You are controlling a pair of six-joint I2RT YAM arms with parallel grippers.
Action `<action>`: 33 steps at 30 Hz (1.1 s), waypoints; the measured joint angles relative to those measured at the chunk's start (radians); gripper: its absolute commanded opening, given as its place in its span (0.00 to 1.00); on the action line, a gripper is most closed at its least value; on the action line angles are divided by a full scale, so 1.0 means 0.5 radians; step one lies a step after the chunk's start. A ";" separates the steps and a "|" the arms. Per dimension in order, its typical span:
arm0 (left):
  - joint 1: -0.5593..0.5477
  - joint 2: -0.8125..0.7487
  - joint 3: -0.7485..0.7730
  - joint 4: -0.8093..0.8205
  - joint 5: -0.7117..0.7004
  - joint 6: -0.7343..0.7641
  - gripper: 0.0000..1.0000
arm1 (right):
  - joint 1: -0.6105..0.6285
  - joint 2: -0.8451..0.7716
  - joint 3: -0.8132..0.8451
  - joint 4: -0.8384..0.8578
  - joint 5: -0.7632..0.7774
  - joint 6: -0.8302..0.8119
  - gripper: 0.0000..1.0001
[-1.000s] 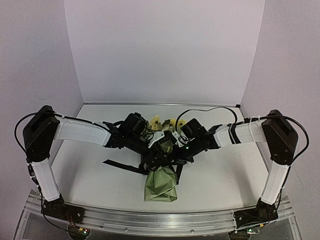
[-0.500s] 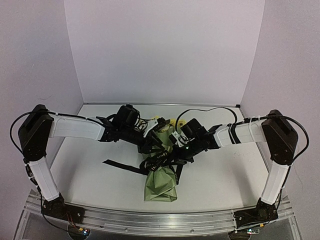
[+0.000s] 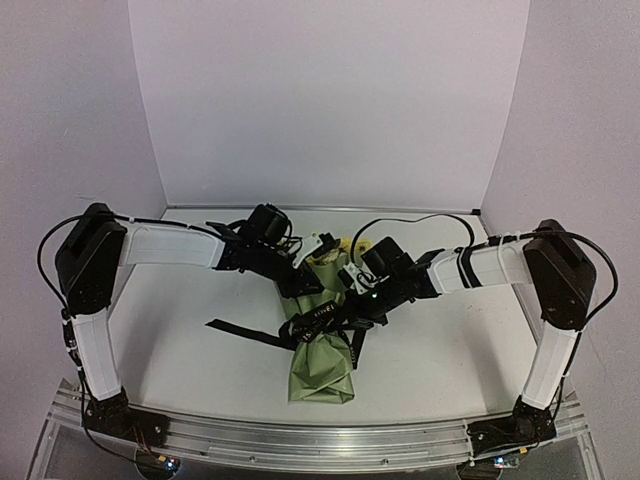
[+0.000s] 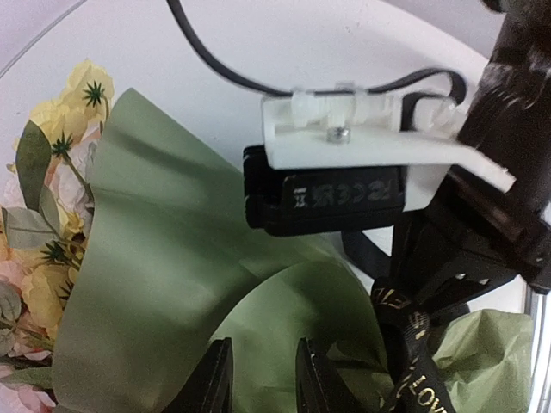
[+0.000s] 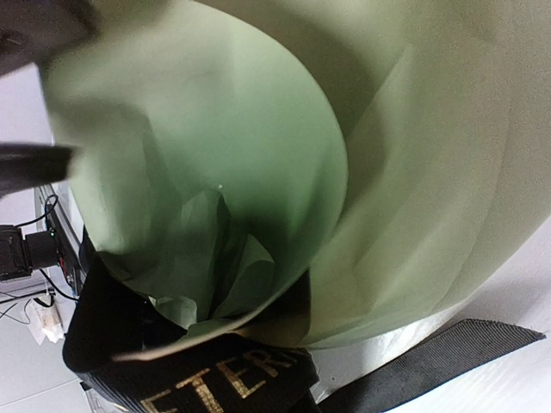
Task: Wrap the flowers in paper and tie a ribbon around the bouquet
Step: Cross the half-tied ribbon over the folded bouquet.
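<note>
We see the bouquet (image 3: pixel 322 352) lying on the table (image 3: pixel 170 340), flowers (image 4: pixel 65 103) at its far end. The right claw (image 3: pixel 347 297) is open near the black ribbon (image 4: pixel 411 344). The left claw (image 4: pixel 263 383) has its fingers slightly apart over the paper (image 4: pixel 155 258); we cannot tell if they pinch it.

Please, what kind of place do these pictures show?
Most likely a robot test booth in a laboratory: plain pale walls close in a white table, two robot arms stand on a metal rail, and a bouquet with a ribbon lies between them.
</note>
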 measured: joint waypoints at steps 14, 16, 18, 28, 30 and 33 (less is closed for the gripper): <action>-0.130 0.048 0.024 -0.236 -0.034 0.182 0.23 | 0.000 0.000 0.000 0.000 0.021 0.000 0.00; -0.130 0.043 0.024 -0.245 -0.005 0.187 0.24 | 0.000 0.000 0.000 0.000 0.021 0.000 0.00; -0.130 0.038 0.024 -0.245 0.021 0.188 0.25 | 0.000 0.000 0.000 0.000 0.021 0.000 0.00; -0.130 0.036 0.025 -0.307 0.170 0.189 0.28 | 0.000 0.000 0.000 0.000 0.022 0.000 0.01; -0.130 0.036 0.025 -0.332 0.197 0.190 0.30 | 0.000 0.000 0.000 0.000 0.022 0.000 0.01; -0.131 0.036 0.026 -0.348 0.226 0.193 0.32 | 0.000 0.000 0.000 0.000 0.022 -0.001 0.01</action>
